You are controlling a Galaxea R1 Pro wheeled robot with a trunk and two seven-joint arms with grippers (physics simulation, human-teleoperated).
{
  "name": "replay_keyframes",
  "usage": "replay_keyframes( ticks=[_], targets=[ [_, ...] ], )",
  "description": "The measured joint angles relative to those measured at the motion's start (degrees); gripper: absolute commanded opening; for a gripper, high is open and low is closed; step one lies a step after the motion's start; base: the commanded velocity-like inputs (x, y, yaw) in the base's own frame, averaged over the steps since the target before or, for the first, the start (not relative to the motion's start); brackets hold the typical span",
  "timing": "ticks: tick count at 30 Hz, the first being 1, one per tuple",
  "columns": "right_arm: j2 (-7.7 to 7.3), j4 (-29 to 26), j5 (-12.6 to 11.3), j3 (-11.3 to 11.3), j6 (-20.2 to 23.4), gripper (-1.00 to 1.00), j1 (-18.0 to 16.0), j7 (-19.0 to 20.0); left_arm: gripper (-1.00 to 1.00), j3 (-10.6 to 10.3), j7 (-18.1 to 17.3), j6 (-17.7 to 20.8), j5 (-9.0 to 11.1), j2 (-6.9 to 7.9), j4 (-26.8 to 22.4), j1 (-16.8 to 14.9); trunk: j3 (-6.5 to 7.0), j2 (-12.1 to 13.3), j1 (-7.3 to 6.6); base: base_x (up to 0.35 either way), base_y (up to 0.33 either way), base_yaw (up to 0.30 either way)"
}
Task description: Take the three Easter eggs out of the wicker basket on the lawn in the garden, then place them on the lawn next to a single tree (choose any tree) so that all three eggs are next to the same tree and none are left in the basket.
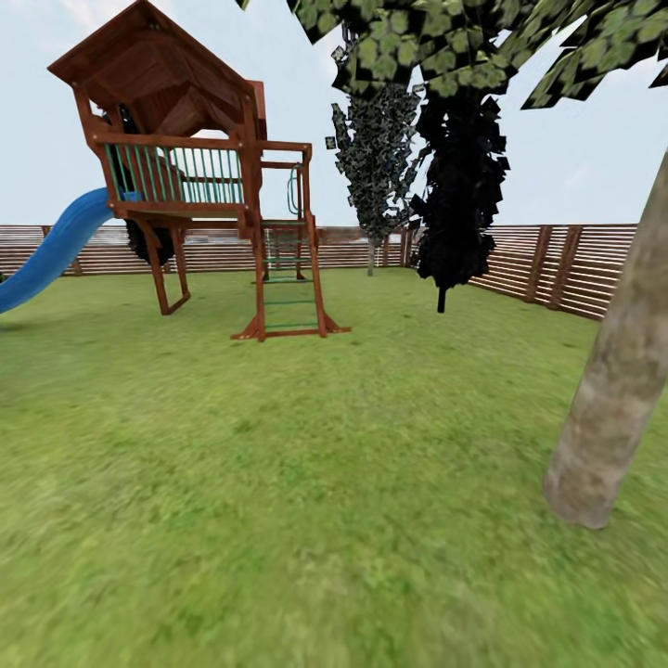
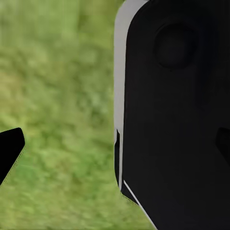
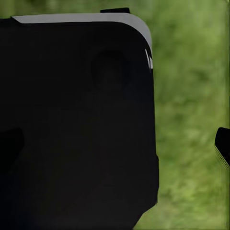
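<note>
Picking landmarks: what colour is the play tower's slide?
Blue; the slide shows best in the head view.

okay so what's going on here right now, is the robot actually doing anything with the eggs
Nothing is being handled right now. The head view looks across the lawn toward a wooden play tower with a blue slide, a slatted fence behind, and a pale-trunked tree close on the right. Both wrist views look down at grass past a dark part of the robot. It looks like the robot is in transit.
</note>
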Motion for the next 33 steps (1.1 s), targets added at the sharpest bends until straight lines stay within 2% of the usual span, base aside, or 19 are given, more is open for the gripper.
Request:
replay_keyframes(
  ticks=[11, 20, 33],
  targets=[
    [0.10, 0.10, 0.07, -0.05, 0.06, 1.00, 0.00, 0.06, 1.00, 0.07, 0.06, 0.00, 0.00, 0.30, -0.76, -0.02, 0.00, 0.00, 0.00, 0.328, 0.000, -0.001],
    [0.02, 0.17, 0.00, -0.10, 0.06, 1.00, 0.00, 0.01, 1.00, 0.08, 0.06, 0.00, 0.00, 0.31, -0.87, -0.02, 0.09, 0.00, 0.00, 0.328, 0.000, -0.147],
    [0.02, 0.17, 0.00, -0.10, 0.01, 1.00, 0.00, 0.00, 1.00, 0.08, 0.06, 0.00, 0.00, 0.24, -0.87, -0.02, 0.10, 0.00, 0.00, 0.328, 0.000, -0.007]
  ],
)
